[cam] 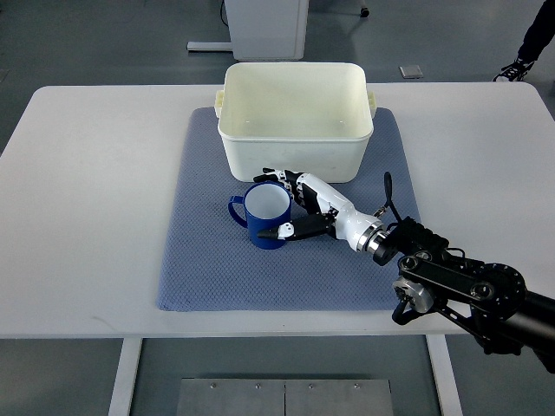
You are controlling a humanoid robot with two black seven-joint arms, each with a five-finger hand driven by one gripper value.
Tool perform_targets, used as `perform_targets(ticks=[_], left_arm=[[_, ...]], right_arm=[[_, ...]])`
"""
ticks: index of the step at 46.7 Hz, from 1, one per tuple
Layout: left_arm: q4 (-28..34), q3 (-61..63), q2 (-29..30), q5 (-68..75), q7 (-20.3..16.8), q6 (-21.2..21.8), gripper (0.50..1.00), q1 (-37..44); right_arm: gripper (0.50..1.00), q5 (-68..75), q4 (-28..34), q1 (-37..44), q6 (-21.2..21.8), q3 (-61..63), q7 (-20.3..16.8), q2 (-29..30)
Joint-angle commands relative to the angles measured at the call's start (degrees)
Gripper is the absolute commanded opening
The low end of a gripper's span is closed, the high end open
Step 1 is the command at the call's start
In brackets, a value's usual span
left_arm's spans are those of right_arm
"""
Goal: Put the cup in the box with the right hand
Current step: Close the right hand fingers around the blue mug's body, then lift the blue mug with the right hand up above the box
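White tabletop (pixel 87 217) with a blue mat (pixel 199 269) on top. White box (pixel 295 117) at the back of the mat, open and empty. Right hand (pixel 303 208) reaching in from the right. Blue cup (pixel 264 215) upright just in front of the box. Fingers (pixel 282 232) open around the cup, thumb low, others behind. Grip may end up loose: cup could slip, tip, or bump the box wall on the way up.

White table (pixel 95 173) on grey floor (pixel 104 43); white cabinet base (pixel 264 26) behind.
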Motion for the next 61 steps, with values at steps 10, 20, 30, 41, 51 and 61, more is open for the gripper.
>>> perform_targets(ticks=[10, 20, 30, 41, 51, 61], left_arm=[[0.0, 0.0, 0.0, 0.0, 0.0, 0.0, 1.000, 0.0], [0.0, 0.0, 0.0, 0.0, 0.0, 0.0, 1.000, 0.0], [0.0, 0.0, 0.0, 0.0, 0.0, 0.0, 1.000, 0.0], [0.0, 0.0, 0.0, 0.0, 0.0, 0.0, 1.000, 0.0], [0.0, 0.0, 0.0, 0.0, 0.0, 0.0, 1.000, 0.0], [0.0, 0.0, 0.0, 0.0, 0.0, 0.0, 1.000, 0.0]], right_arm=[[0.956, 0.0, -0.9, -0.5, -0.3, -0.1, 0.3, 0.1], [0.500, -0.1, -0.9, -0.6, 0.0, -0.9, 0.5, 0.0], [0.500, -0.1, -2.4, -0.5, -0.3, -1.2, 1.5, 0.9], [0.500, 0.0, 1.3, 0.2, -0.2, -0.5, 2.8, -1.5], [0.500, 0.0, 10.4, 1.4, -0.2, -0.3, 3.4, -10.7], [0.500, 0.4, 17.6, 2.7, 0.0, 1.3, 3.3, -19.5]])
